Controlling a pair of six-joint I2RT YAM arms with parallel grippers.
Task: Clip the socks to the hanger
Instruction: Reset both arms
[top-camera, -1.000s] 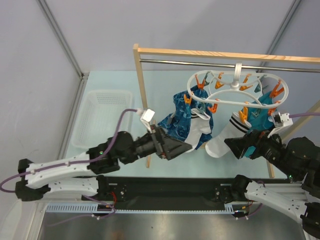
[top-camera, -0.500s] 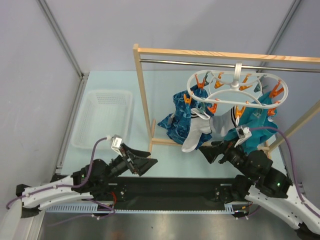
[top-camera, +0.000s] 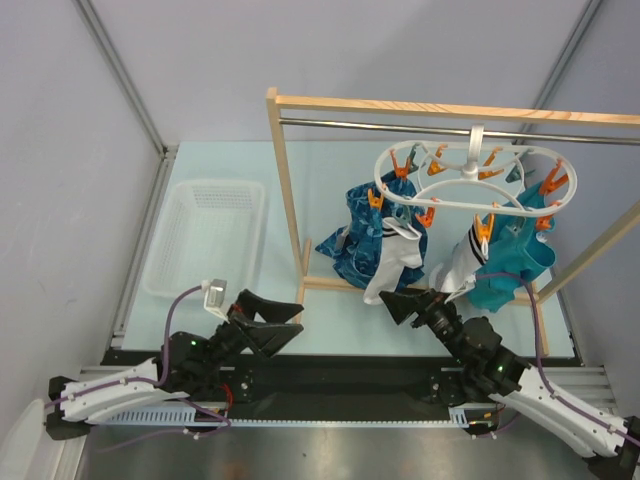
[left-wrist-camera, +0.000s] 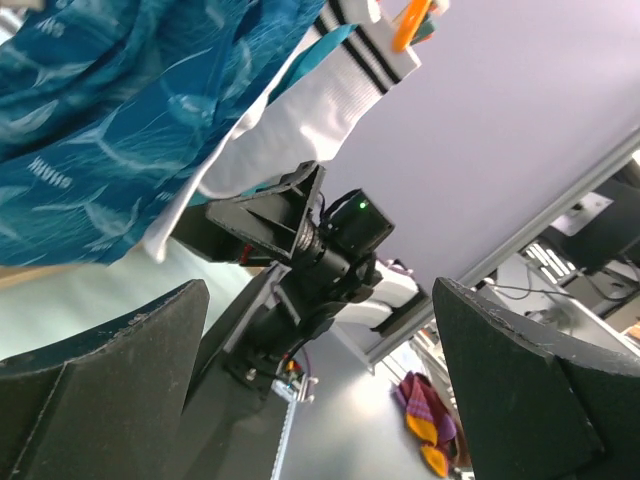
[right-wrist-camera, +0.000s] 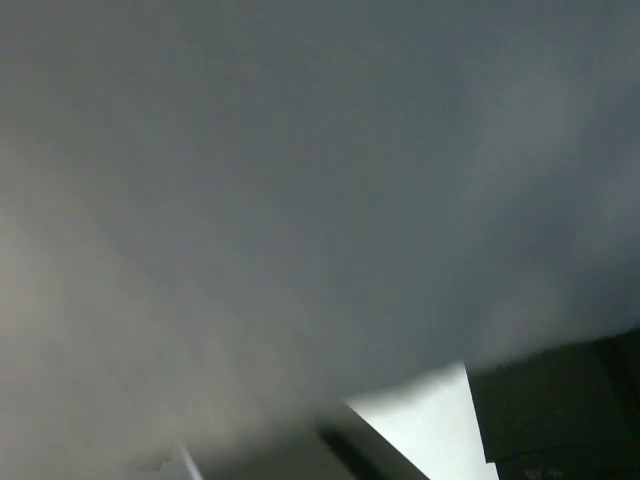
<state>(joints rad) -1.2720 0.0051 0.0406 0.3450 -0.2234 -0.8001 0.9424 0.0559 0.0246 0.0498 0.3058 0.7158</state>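
Your left pincer (top-camera: 298, 316) stands wide apart with nothing between its fingers (left-wrist-camera: 100, 390); its wrist view shows the hanging laundry and the other arm beyond the gap. It is held well above the table at about 7 o'clock, well apart from the laundry. Your right pincer (top-camera: 402, 304) lies at about 5 o'clock, pointing toward 10 o'clock just below the hanging fabric. Its jaws are wide apart, though from overhead it is one dark wedge, and its own camera gives mostly a grey blur. It does not seem to hold anything. At roughly 2 o'clock the hanger (top-camera: 468, 172) hangs by its hook from the metal rail (top-camera: 380, 126) of the wooden rack (top-camera: 285, 180), so its clips sit high and whatever is pinned there dangles freely. The first sock (top-camera: 393, 268) hangs by its striped cuff from a grey-green clip (top-camera: 422, 217), against the blue patterned cloth (top-camera: 355, 235). The second sock (top-camera: 458, 265) hangs the same way beside the teal garment (top-camera: 510, 268), and its toe ends just beside your right arm. Both look pinned, so the clipping seems finished. The arms probably stay near their bases to avoid snagging anything.
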